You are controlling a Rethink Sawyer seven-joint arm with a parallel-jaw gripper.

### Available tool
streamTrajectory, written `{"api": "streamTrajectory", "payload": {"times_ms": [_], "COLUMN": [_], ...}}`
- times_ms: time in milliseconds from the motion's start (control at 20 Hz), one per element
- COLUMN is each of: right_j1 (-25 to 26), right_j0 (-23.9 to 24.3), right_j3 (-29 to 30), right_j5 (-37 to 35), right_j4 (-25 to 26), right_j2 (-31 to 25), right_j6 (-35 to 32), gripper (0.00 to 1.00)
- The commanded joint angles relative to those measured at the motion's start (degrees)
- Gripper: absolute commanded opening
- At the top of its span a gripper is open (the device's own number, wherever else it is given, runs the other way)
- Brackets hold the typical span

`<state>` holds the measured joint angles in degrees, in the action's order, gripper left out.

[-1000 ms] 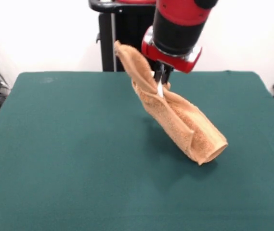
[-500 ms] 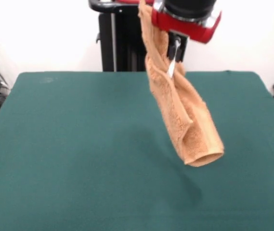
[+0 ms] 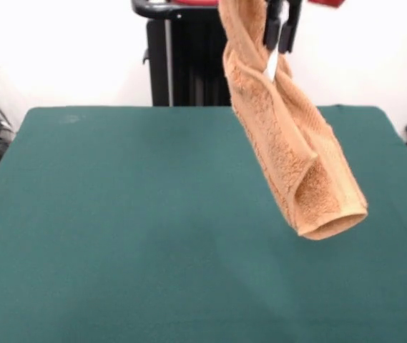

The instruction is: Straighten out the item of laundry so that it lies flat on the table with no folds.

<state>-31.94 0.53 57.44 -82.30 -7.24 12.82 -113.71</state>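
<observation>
Orange-tan terry cloth is hanging in mid-air here: you are looking at the towel (image 3: pixel 289 136) lifted clear of the table (image 3: pixel 117 229), with no part of it resting on the dark green felt top. The gripper (image 3: pixel 280 32) is entering from the top edge of the front view, and its black fingers (image 3: pixel 272 28) are pinching narrowly on the small white tag (image 3: pixel 271 66), which is running from between the fingertips down to the towel. From that pinch point the towel is trailing down and toward the right of the picture, tilted rather than hanging plumb. You are seeing it rolled loosely lengthwise, so that its lower end is forming an open, tube-like curl above the right half of the table. One flap is rising past the fingers to the top edge of the frame. Behind the towel, the black pedestal (image 3: pixel 182 57) is standing against the white wall (image 3: pixel 60 50).
</observation>
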Motion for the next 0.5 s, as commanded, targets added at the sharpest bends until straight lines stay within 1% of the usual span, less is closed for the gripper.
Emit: {"api": "streamTrajectory", "payload": {"times_ms": [50,100,200,350,500], "right_j1": [6.8,7.2,7.2,7.2,7.6], "right_j0": [1.6,1.7,1.8,3.0,4.3], "right_j3": [-14.1,-14.1,-11.4,-4.5,-1.0], "right_j5": [-9.6,-8.8,-3.7,7.4,14.9], "right_j4": [-2.1,-2.2,-2.4,-2.3,-0.4], "right_j2": [-6.1,-6.2,-6.2,-6.9,-6.5], "right_j6": [-10.1,-9.9,-9.0,-5.6,-3.0], "gripper": [0.00,0.00,0.00,0.00,0.00]}}
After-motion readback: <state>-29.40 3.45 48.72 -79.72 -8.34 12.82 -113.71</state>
